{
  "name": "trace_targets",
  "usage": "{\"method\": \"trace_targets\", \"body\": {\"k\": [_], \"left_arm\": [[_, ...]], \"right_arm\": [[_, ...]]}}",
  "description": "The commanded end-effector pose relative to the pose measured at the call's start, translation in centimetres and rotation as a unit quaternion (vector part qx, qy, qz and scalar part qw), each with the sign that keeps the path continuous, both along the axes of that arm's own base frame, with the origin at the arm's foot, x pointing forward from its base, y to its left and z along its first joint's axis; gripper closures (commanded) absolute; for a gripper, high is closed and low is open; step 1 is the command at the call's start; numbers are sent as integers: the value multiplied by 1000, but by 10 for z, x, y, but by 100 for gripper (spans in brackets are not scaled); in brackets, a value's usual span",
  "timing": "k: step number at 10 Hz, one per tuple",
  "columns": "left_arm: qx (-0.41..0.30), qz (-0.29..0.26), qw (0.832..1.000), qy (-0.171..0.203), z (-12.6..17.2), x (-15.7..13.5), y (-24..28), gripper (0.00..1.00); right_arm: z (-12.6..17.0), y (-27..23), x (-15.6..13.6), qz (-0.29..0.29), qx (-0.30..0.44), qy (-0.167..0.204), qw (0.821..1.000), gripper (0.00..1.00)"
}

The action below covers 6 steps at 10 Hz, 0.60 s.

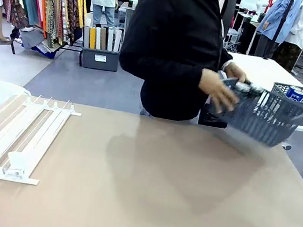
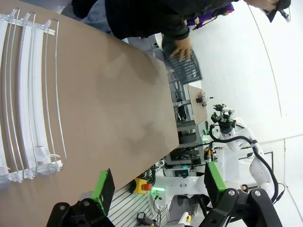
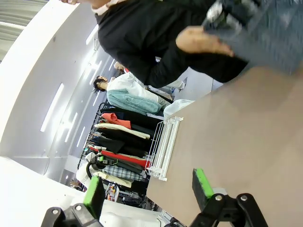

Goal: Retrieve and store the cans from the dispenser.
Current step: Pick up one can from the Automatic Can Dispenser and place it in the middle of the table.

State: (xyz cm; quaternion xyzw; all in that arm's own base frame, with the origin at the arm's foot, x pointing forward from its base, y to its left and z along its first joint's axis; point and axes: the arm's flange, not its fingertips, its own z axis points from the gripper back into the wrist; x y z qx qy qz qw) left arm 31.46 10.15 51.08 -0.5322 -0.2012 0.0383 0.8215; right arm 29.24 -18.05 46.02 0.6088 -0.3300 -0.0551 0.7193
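Front view: flat white sloped rack of thin rails (image 1: 15, 136) sits at the table's near-left corner, lanes bare, long axis running away from the robot, clear stoppers at the near end. Slim drink cans (image 1: 248, 88) lie in the grey-blue lattice plastic basket (image 1: 268, 117) that the person's hand (image 1: 220, 90) tilts above the far-right edge; another blue can shows behind it. Left gripper (image 2: 158, 187) hangs well clear of the rack, jaws wide, holding nothing; right gripper (image 3: 147, 189) likewise wide and bare, and nearer the basket. Tan tabletop (image 1: 154, 196) between them is bare. Clothing racks and grey floor behind.
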Motion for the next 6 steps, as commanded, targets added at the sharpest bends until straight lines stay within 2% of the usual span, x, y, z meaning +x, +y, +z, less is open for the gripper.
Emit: {"method": "trace_targets", "body": {"k": [1, 6], "left_arm": [[-9, 0, 1000, -1, 1, 1, -1, 0], [-9, 0, 1000, -1, 1, 1, -1, 0]], "right_arm": [[5, 1, 2, -3, 8, -7, 1000, 0], [5, 1, 2, -3, 8, -7, 1000, 0]]}}
